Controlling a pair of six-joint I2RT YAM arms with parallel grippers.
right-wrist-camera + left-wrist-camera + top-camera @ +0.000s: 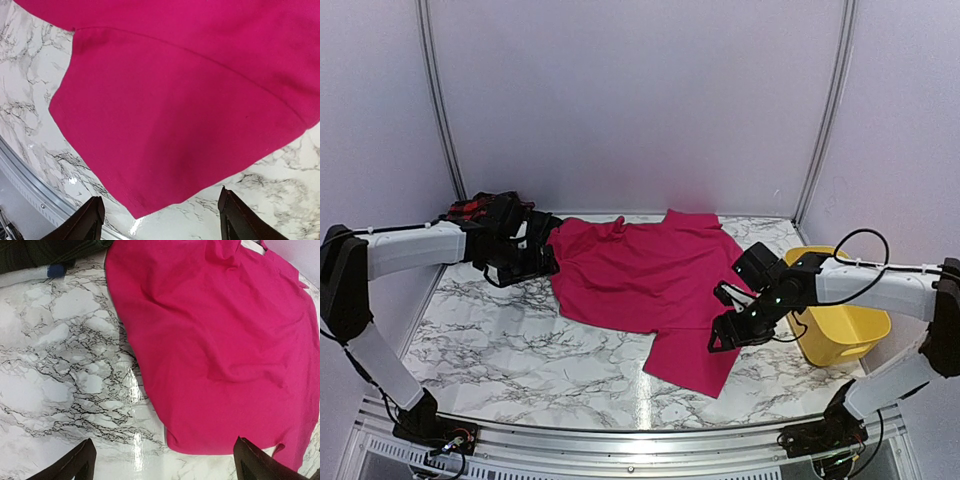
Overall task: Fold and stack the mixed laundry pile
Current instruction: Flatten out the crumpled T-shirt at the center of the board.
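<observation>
A plain magenta-pink garment (645,275) lies spread flat across the middle of the marble table (490,340), one sleeve reaching toward the front. My left gripper (535,265) is open and empty at its left edge; in the left wrist view the gripper (167,467) hovers over bare marble just short of the garment's rounded hem (215,340). My right gripper (723,338) is open and empty beside the front sleeve; in the right wrist view the gripper (165,220) hangs over the sleeve's corner (175,115). A red-and-black checked garment (470,210) sits at the back left. A dark plaid garment (35,252) lies beside it.
A yellow plastic tub (840,325) stands at the right, close behind my right arm. The table's metal front rail (30,185) runs just below the sleeve corner. White walls close the back and sides. Bare marble lies at the front left.
</observation>
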